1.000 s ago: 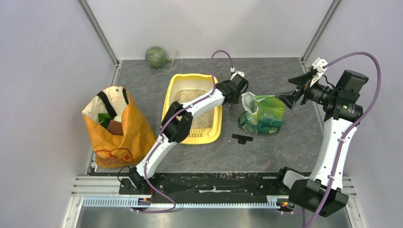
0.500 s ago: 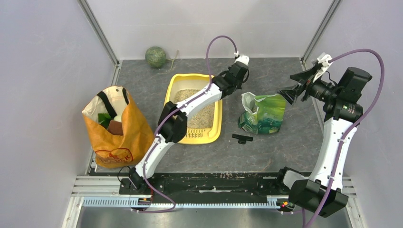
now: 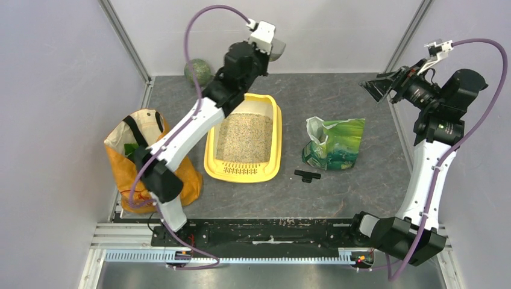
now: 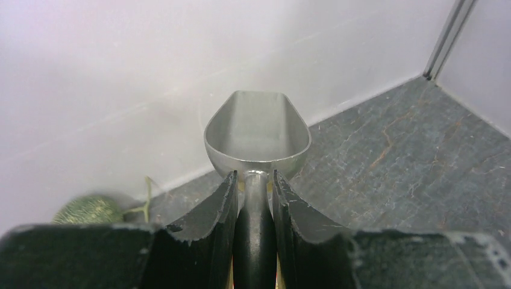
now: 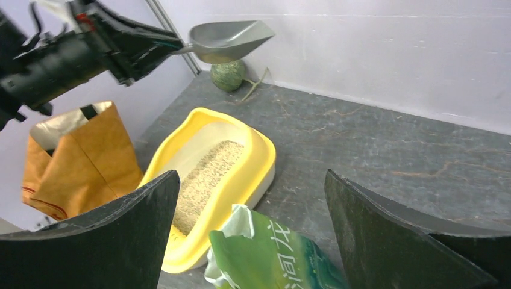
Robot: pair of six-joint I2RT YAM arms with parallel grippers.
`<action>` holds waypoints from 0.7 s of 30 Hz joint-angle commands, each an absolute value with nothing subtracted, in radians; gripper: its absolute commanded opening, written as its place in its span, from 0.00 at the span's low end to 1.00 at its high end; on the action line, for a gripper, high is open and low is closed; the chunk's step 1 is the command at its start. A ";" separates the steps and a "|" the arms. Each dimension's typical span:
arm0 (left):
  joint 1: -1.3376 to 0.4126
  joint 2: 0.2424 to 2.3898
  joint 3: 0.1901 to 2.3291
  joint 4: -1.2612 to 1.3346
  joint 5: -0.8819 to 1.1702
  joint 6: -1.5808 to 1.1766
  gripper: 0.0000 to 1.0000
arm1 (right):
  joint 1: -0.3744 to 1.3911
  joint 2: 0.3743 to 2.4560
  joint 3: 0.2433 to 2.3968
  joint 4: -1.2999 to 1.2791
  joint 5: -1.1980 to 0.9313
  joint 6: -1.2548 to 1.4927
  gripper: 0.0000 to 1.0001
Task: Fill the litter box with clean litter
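Note:
The yellow litter box (image 3: pixel 243 172) lies mid-table with its grille at the near end. Beige clean litter (image 3: pixel 244 137) covers its floor, and it also shows in the right wrist view (image 5: pixel 205 174). My left gripper (image 3: pixel 265 45) is raised high over the box's far end, shut on the handle of a grey metal scoop (image 3: pixel 278 49). In the left wrist view the scoop bowl (image 4: pixel 257 129) is empty. My right gripper (image 3: pixel 381 87) is open and empty, up at the far right, above and behind the torn-open glossy green bag (image 3: pixel 334 143).
An orange shopping bag (image 3: pixel 147 159) stands left of the box. A green ball (image 3: pixel 194 71) lies in the far corner, partly behind my left arm. A small black clip (image 3: pixel 307 175) lies near the green bag. Walls close in the left, back and right.
My left arm has swung up and left from beside the green bag to high over the box's far end, carrying the scoop. My right gripper has risen and drawn back a little.

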State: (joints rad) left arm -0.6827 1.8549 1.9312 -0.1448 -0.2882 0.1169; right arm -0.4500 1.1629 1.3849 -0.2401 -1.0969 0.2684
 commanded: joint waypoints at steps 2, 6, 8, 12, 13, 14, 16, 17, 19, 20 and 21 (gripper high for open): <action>-0.649 1.650 1.792 -0.133 -0.099 0.199 0.02 | -0.435 1.204 1.454 -0.105 -1.110 0.504 0.97; -0.617 1.494 1.631 -0.128 0.084 0.163 0.02 | -0.403 1.216 1.447 -0.097 -1.117 0.552 0.97; -0.612 1.410 1.556 -0.119 0.167 0.172 0.02 | -0.385 1.218 1.448 -0.115 -1.114 0.550 0.97; -0.606 1.266 1.427 -0.090 0.355 0.177 0.02 | -0.362 1.244 1.461 -0.160 -1.127 0.604 0.97; -0.606 1.235 1.402 -0.083 0.386 0.174 0.02 | -0.357 1.249 1.456 -0.153 -1.142 0.636 0.97; -0.606 1.213 1.386 -0.072 0.406 0.169 0.02 | -0.345 1.254 1.443 -0.136 -1.156 0.667 0.97; -0.606 1.180 1.371 -0.075 0.463 0.177 0.02 | -0.320 1.258 1.419 -0.105 -1.173 0.704 0.97; -0.607 1.163 1.364 -0.072 0.483 0.179 0.02 | -0.308 1.258 1.411 -0.102 -1.173 0.706 0.96; -0.607 1.144 1.366 -0.063 0.530 0.175 0.02 | -0.279 1.258 1.404 -0.100 -1.171 0.709 0.97; -0.607 1.137 1.372 -0.056 0.557 0.169 0.02 | -0.262 1.258 1.406 -0.100 -1.170 0.713 0.96; -0.608 1.132 1.379 -0.044 0.573 0.161 0.02 | -0.245 1.258 1.405 -0.100 -1.169 0.716 0.96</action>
